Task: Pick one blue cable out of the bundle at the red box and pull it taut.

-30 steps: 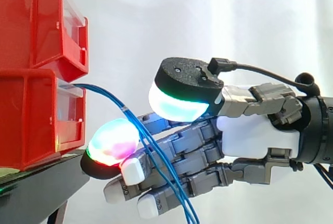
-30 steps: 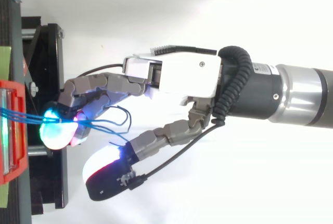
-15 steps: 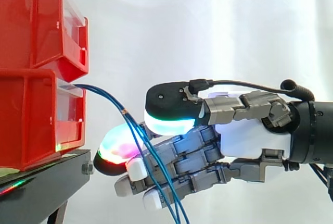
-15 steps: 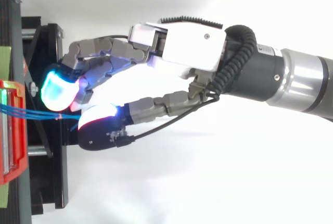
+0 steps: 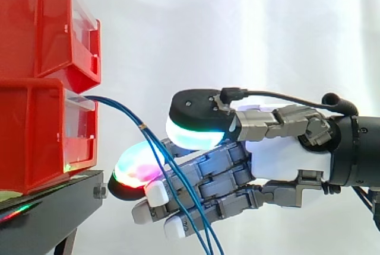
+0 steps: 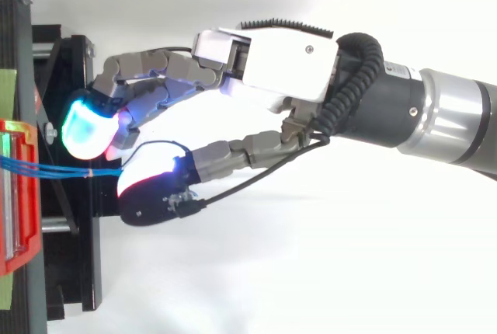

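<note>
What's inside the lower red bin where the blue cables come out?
The blue cables emerge at the clear front panel of the lower red bin. Their ends and the rest of the inside are covered by its walls.

On the stand's (image 5: 41, 213) edge the upper bin (image 5: 41, 24) sits on the lower bin (image 5: 35, 130), from whose front the cables (image 5: 127, 115) drop across the hand (image 5: 285, 154) just beyond that edge.
</note>
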Robot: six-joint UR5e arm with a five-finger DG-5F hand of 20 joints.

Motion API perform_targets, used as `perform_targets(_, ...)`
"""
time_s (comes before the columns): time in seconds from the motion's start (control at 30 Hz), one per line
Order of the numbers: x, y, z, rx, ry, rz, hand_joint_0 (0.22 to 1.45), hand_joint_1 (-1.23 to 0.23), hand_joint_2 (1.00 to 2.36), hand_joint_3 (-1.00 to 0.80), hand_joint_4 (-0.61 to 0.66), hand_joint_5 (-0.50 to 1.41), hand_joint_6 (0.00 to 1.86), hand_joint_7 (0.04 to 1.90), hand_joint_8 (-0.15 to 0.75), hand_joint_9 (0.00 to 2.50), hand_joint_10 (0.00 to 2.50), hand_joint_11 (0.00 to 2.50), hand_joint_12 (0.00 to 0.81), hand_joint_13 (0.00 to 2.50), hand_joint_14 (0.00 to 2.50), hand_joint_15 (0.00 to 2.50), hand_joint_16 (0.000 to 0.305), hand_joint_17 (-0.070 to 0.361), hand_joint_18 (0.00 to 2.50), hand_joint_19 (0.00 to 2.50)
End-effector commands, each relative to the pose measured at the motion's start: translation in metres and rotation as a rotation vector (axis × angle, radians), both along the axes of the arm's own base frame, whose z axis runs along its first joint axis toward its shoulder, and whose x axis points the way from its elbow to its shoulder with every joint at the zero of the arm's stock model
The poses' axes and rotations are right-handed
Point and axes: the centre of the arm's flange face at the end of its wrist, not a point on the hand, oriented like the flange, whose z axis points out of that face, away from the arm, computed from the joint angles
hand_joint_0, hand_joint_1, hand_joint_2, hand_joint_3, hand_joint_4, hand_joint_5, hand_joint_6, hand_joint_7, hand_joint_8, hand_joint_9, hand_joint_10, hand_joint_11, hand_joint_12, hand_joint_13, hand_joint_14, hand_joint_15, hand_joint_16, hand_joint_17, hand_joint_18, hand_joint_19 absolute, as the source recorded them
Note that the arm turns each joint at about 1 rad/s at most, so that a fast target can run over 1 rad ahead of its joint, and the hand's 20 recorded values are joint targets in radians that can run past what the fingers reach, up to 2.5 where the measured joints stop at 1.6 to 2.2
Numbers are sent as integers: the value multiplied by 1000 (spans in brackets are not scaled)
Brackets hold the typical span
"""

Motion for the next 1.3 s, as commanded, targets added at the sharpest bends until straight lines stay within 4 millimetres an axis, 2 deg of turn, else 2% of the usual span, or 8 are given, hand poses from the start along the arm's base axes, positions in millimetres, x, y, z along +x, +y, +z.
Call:
perform_targets(0.0, 0, 2, 0, -12, 4, 1, 543, -749, 1007, -400, 270, -183, 812, 1062, 381, 542, 9, 534, 442, 470, 4, 167, 62, 139, 557, 295)
perform_targets(0.2, 0, 5, 1, -24, 3, 5, 553, -761, 1007, -405, 269, -165, 792, 1116, 382, 573, 11, 523, 441, 476, 4, 166, 61, 137, 558, 297)
perform_targets(0.67, 0, 5, 1, -136, 25, -4, 617, -847, 1017, -246, 270, -180, 853, 1310, 368, 567, 10, 550, 432, 491, 4, 159, 59, 134, 585, 272)
perform_targets(0.87, 0, 5, 1, -141, 26, -3, 629, -884, 1016, -287, 285, -188, 888, 1207, 369, 569, 12, 560, 432, 495, 4, 156, 59, 134, 602, 269)
perform_targets(0.9, 0, 5, 1, -142, 26, -5, 620, -875, 1010, -369, 287, -179, 882, 1219, 373, 597, 12, 569, 430, 499, 4, 161, 59, 133, 605, 276)
perform_targets(1.0, 1, 7, 1, -150, 27, -2, 605, -857, 1005, -445, 286, -164, 867, 1218, 377, 636, 10, 578, 433, 515, 5, 170, 59, 133, 605, 279)
perform_targets(1.27, 1, 8, 2, -164, 26, -2, 617, -862, 1011, -376, 295, -138, 858, 1301, 382, 698, 13, 581, 434, 537, 5, 165, 58, 131, 614, 289)
